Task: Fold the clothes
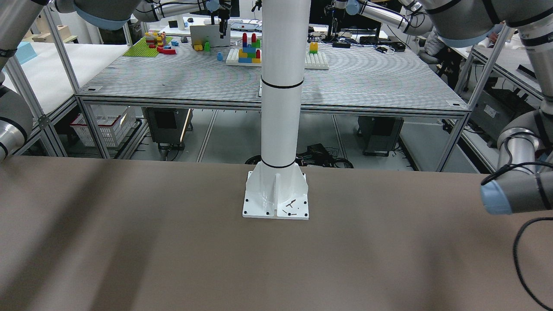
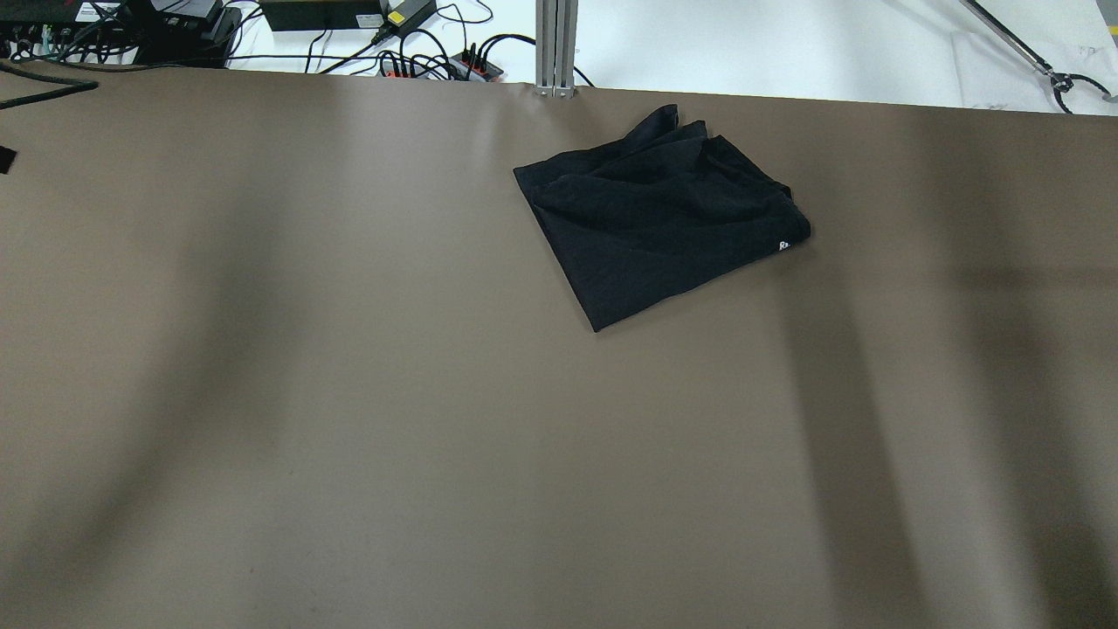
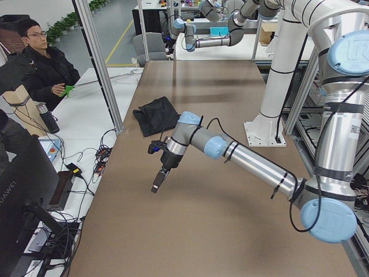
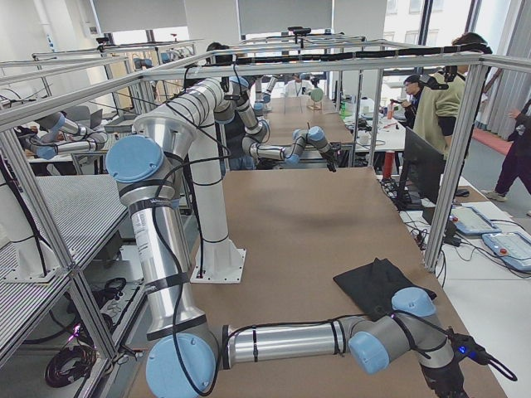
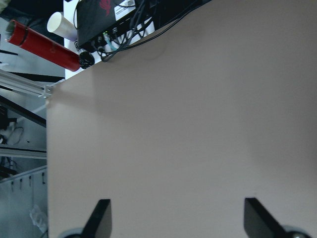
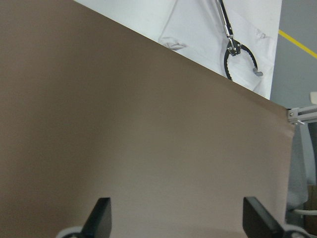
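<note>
The clothes are one black garment lying crumpled and partly folded on the brown table, near the far edge and right of centre; they also show in the side views. My left gripper is open, with only bare table between its fingertips. In the exterior left view it hangs above the table, nearer that camera than the garment and apart from it. My right gripper is open too, over bare table near an edge. Neither gripper shows in the overhead view.
The white pillar's base plate is bolted to the table at the robot's side. An aluminium post and cables sit past the far edge. A seated person is beside the table. A red cylinder lies off the table's corner.
</note>
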Available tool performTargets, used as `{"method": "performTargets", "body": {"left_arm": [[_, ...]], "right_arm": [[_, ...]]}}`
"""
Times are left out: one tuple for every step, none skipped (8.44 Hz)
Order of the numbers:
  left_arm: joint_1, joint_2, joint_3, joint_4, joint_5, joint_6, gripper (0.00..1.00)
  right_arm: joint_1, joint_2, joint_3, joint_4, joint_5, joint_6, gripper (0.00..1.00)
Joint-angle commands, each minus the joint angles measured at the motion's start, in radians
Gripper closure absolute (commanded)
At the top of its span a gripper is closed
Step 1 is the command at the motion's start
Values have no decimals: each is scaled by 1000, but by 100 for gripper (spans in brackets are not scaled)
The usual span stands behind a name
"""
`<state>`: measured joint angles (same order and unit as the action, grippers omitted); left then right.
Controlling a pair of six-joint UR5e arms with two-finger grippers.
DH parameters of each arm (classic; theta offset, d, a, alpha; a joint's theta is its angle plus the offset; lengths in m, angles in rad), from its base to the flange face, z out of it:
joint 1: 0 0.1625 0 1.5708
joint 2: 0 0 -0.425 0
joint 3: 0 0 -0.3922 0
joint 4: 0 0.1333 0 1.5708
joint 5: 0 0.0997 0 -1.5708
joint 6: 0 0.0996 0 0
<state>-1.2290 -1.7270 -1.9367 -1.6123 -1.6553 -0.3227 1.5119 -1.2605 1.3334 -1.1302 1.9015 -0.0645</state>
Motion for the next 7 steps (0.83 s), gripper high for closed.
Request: {"method": "performTargets", "body": {"left_arm": [[-163, 139, 24, -132, -78, 317, 6], [-208, 139, 57, -138, -101, 396, 6], [-255, 133, 156, -206, -153, 446, 6], [-288, 123, 292, -363, -216, 459, 6], [-302, 95, 386, -442, -225, 465, 6], [-357, 55, 489, -468, -245, 471, 6], [-371, 22, 490, -489, -288, 467, 6]], "right_arm": [[69, -80, 3, 97, -2, -135, 6], [74, -109, 13, 112, 1, -135, 6], [76, -111, 15, 118, 1, -135, 6], [74, -109, 13, 116, -2, -135, 6], [74, -108, 15, 116, -2, -133, 6], [74, -108, 18, 118, -1, -129, 6], [74, -109, 30, 118, -2, -123, 6]]}}
